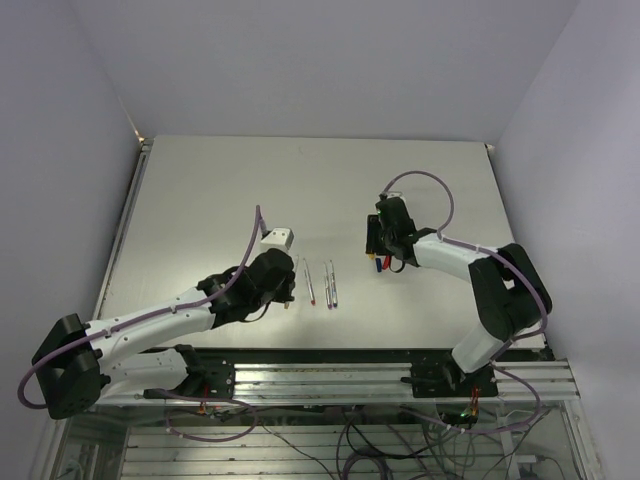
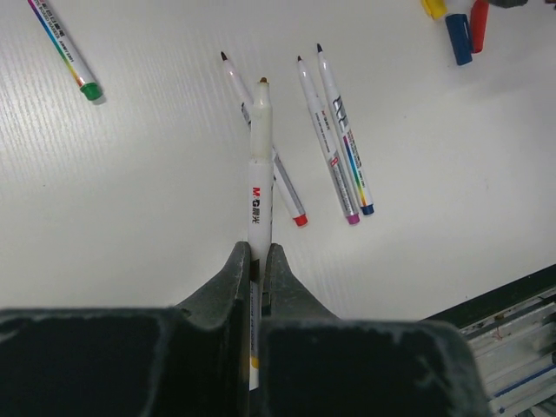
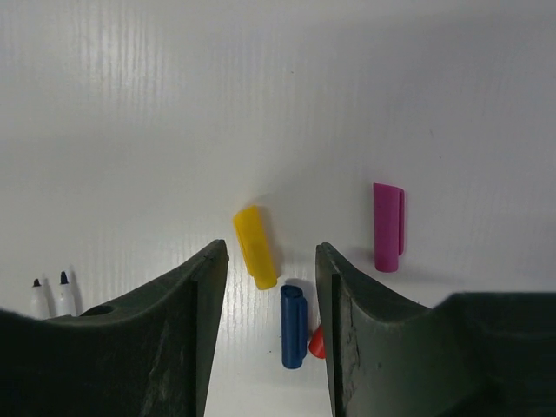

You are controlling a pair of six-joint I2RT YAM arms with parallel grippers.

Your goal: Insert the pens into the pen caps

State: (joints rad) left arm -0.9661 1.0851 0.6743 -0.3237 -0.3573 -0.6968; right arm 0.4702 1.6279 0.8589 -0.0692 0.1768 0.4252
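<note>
Crowding is the worry here: the right gripper [image 3: 269,256] hangs with jaws apart over the stubby yellow plastic cap [image 3: 255,247], which lies tilted on the white table [image 3: 278,104]. The dark blue plastic cap [image 3: 293,326] and a red plastic cap [image 3: 317,342] sit right beside it, so a squeeze could snag those or spin the yellow one. Left gripper [image 2: 256,261] is clamped on the tail of a thin white marker pen [image 2: 261,165], so its long free end might wobble and miss the cap mouth.

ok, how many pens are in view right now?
5: held pen in the left gripper; red-ended pen, purple-ended pen and blue-ended pen lying together beyond it; green-ended pen alone at that wrist view's upper left. None apparently hidden.
</note>
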